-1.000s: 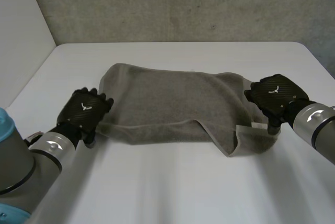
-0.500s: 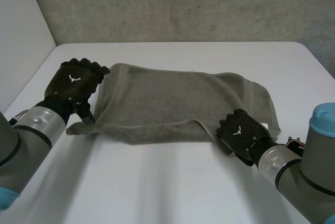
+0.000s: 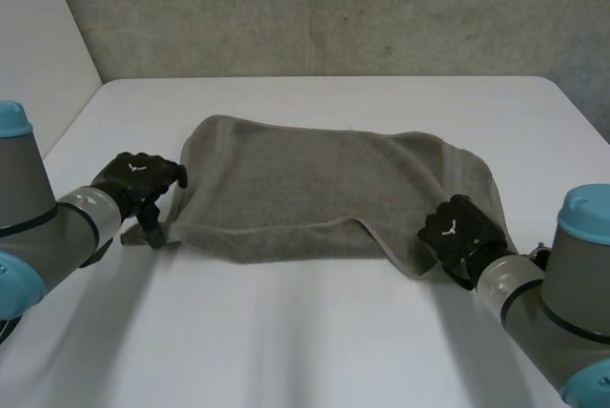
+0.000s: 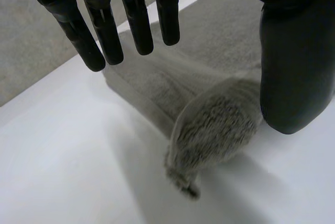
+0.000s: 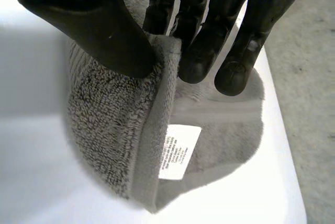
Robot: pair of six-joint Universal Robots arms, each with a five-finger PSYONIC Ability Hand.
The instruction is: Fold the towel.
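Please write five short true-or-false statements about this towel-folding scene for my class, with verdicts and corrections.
1. A grey towel lies on a white table. True.
2. The right hand pinches the towel's edge between thumb and fingers. True.
3. The left hand is curled into a fist. False: its fingers are straight, by the towel's near left corner.
4. A white label shows on the towel close to the right hand. True.
5. The towel hangs over the table's far edge. False: it lies well inside the table's edges.
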